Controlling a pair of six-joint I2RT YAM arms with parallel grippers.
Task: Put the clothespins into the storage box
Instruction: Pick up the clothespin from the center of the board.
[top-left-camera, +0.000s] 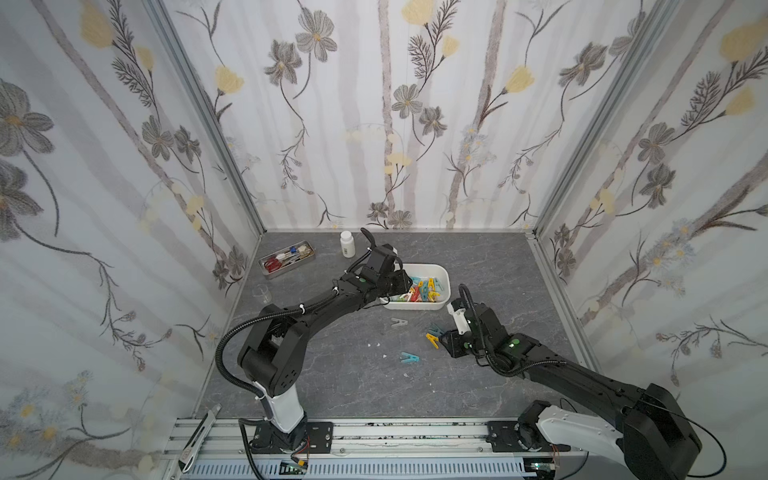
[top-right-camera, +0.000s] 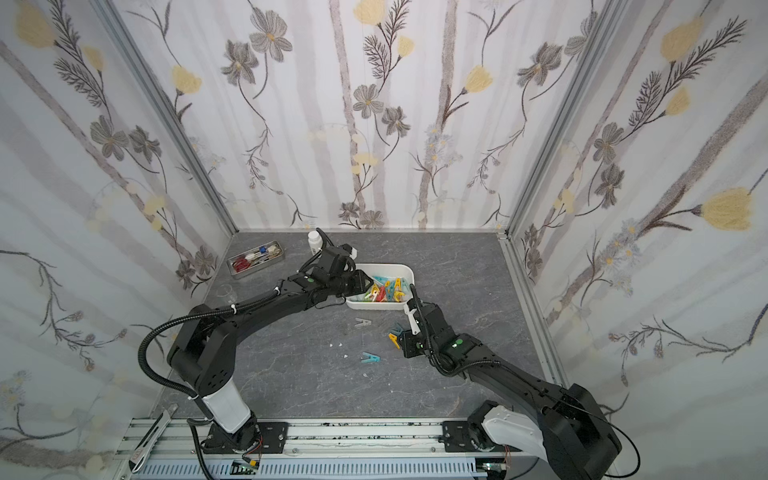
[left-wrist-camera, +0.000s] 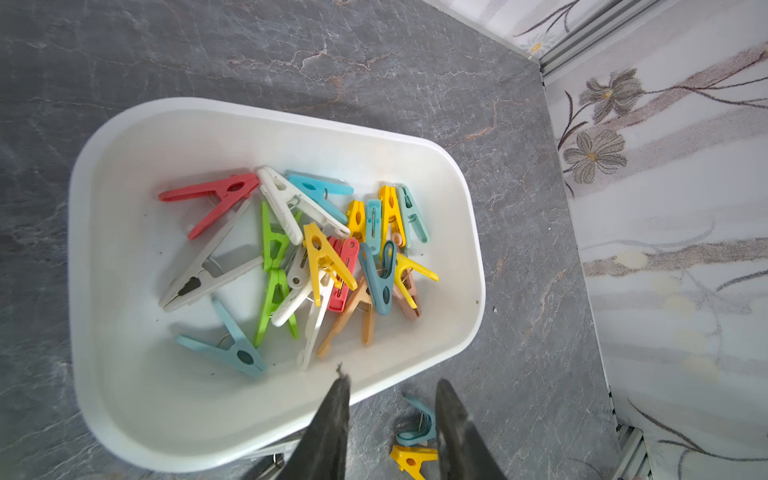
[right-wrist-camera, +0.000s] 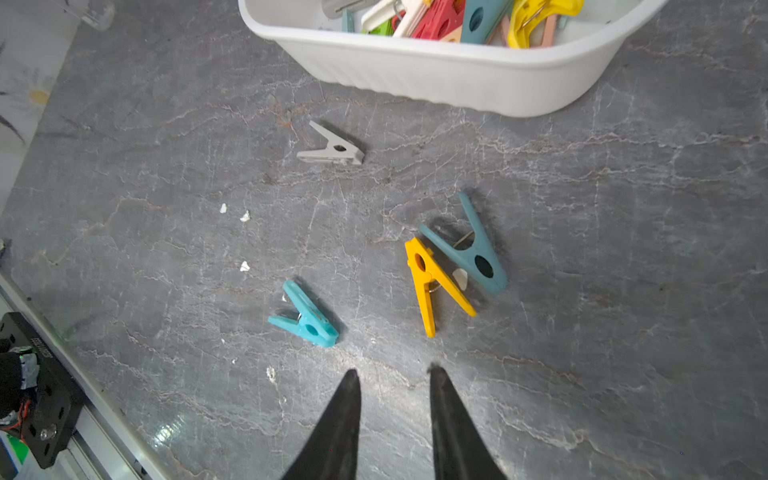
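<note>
The white storage box (top-left-camera: 443, 277) stands mid-table and holds a heap of clothespins (left-wrist-camera: 324, 257) in several colours. My left gripper (left-wrist-camera: 392, 380) hovers over the box's edge, open and empty. On the table in front of the box lie loose clothespins: a grey one (right-wrist-camera: 332, 147), a dark teal one (right-wrist-camera: 473, 249) beside a yellow one (right-wrist-camera: 432, 282), and a light teal one (right-wrist-camera: 305, 318). My right gripper (right-wrist-camera: 392, 370) hangs open and empty above the table, just short of the yellow and light teal pins. In the top views its fingers are hidden under the wrist.
A metal tray (top-left-camera: 286, 257) with scissors and pens sits at the back left, a white bottle (top-left-camera: 347, 244) behind the box, and a clear cup (top-left-camera: 262, 293) near the left wall. Small white chips (right-wrist-camera: 245, 216) lie on the grey table. Walls enclose three sides.
</note>
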